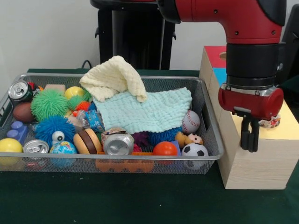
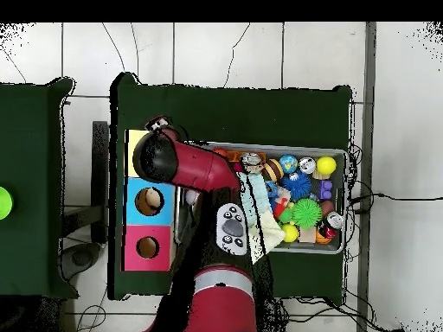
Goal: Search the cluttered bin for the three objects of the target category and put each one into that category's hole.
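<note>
The silver wire-mesh bin point(image 1: 208, 100) stands on the green table, full of toys and cloths; it also shows in the overhead view point(image 2: 339, 154). My gripper point(image 1: 250, 148) hangs over the yellow end of the pale wooden box point(image 1: 252, 168), right of the bin. Its fingers stand close together with nothing seen between them. A small speckled multicoloured piece point(image 1: 273, 122) lies on the yellow top just behind the gripper; it also shows in the overhead view point(image 2: 157, 125). The yellow-surround hole is hidden under my arm in the overhead view. No other multicoloured soft piece shows in the bin.
A cream cloth point(image 1: 114, 77) and a mint cloth point(image 1: 152, 112) cover the bin's middle. Silver cans point(image 1: 118, 143), a fuzzy blue ball with an eye point(image 1: 55, 130), a green spiky ball point(image 1: 49, 103), a baseball point(image 1: 190, 122). The blue hole point(image 2: 149, 201) and red hole point(image 2: 147, 248) are uncovered.
</note>
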Motion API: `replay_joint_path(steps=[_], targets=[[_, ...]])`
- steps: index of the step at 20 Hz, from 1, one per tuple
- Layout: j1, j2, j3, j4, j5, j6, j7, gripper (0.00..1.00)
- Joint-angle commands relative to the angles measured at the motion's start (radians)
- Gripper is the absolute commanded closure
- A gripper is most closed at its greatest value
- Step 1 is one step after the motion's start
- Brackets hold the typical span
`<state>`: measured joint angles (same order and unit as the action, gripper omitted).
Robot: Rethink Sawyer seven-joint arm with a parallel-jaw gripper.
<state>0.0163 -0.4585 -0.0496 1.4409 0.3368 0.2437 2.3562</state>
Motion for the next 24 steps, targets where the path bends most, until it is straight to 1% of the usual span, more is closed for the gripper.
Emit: replay_joint_path(steps=[1,2,3,5,10,12,14,19,24], targets=[[0.064,-0.045,0.016,0.098,-0.077,0.235,0.028,1.00],[0.073,-0.064,-0.001,0.091,-0.079,0.277,0.037,1.00],[0.086,-0.094,-0.025,0.077,-0.081,0.352,0.047,1.00],[0.092,-0.130,-0.041,0.066,-0.082,0.426,0.052,1.00],[0.080,-0.179,-0.041,0.067,-0.087,0.505,0.031,1.00],[0.074,-0.178,-0.036,0.072,-0.092,0.503,0.024,1.00],[0.061,-0.161,-0.016,0.088,-0.092,0.460,0.013,1.00],[0.049,-0.106,0.006,0.085,-0.114,0.383,0.014,1.00],[0.051,-0.090,0.004,0.079,-0.134,0.372,0.026,1.00]])
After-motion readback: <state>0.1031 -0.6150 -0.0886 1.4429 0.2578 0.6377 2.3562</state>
